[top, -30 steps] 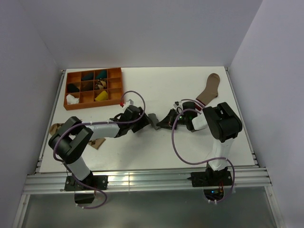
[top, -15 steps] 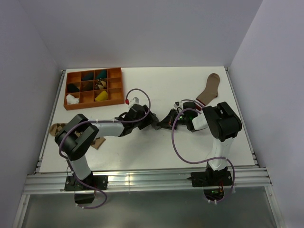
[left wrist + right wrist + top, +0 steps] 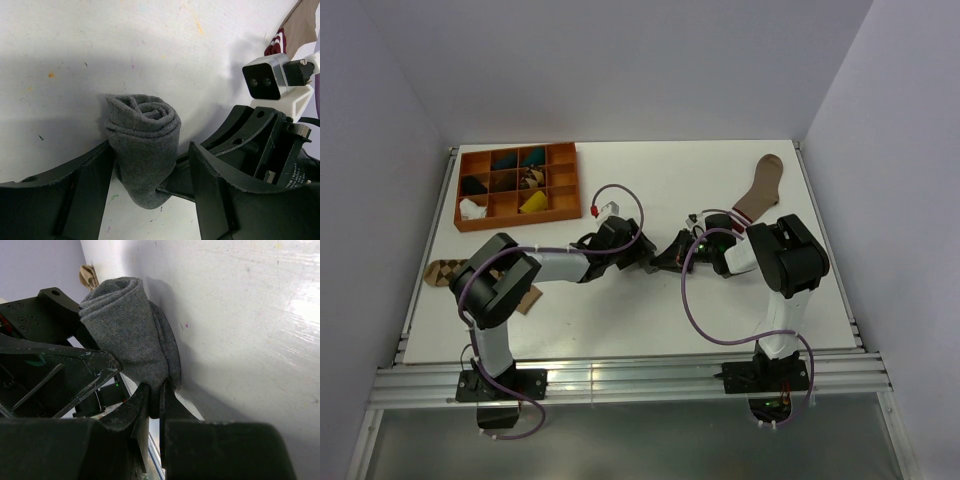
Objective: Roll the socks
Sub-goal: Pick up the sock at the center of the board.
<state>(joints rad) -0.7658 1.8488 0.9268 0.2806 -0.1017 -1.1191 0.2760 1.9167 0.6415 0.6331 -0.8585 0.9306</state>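
Grey sock (image 3: 145,145), rolled into a thick bundle, rests in the middle of the worktop (image 3: 620,310). It lies farther in than the tan diamond-patterned sock (image 3: 442,270) that peeks out beside the left arm at the near left. Both arms reach in from the near edge and meet at the roll. The left pincer (image 3: 149,155) straddles it with its jaws wide. One finger (image 3: 85,195) presses the roll's side, and the other finger (image 3: 215,190) stands just beside it, with a gap between. The right pincer (image 3: 155,392) comes from the opposite side, its jaws narrow and pinched tight on the roll's lower edge. Beyond them, at the far right, a brown sock (image 3: 760,190) with a striped cuff lies flat. At the far left sits an orange tray (image 3: 520,222); its compartments hold small dark, white, yellow and teal bundles, too small to tell apart.
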